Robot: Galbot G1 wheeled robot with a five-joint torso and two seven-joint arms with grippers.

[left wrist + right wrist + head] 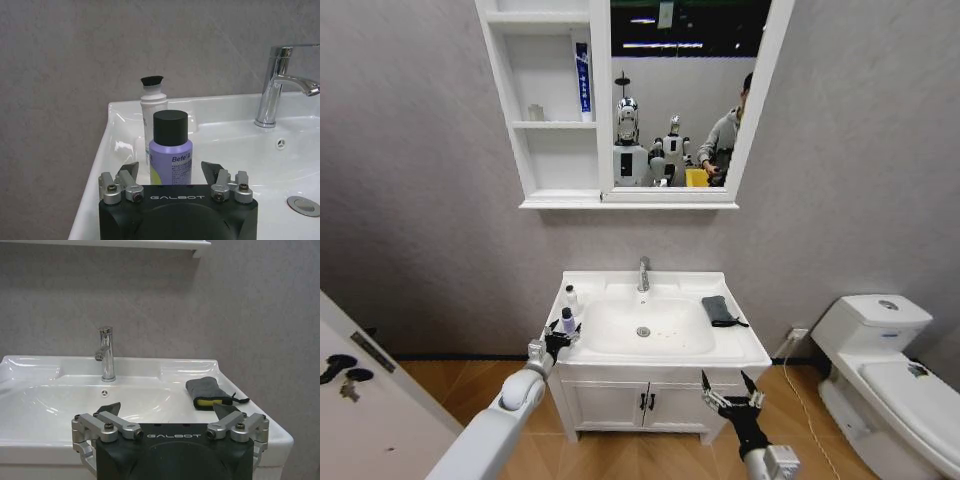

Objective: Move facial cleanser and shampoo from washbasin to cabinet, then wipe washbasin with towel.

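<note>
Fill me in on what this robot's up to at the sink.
The left gripper is open around a purple bottle with a black cap on the washbasin ledge, a white bottle right behind it. The right gripper hangs open in front of the basin. The dark towel lies beside the tap; the cabinet hangs above.

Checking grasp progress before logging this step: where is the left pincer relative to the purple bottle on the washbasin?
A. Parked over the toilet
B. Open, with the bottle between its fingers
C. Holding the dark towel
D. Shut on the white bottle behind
B: the left pincer is open at the washbasin rim, its fingers flanking the purple bottle.
</note>
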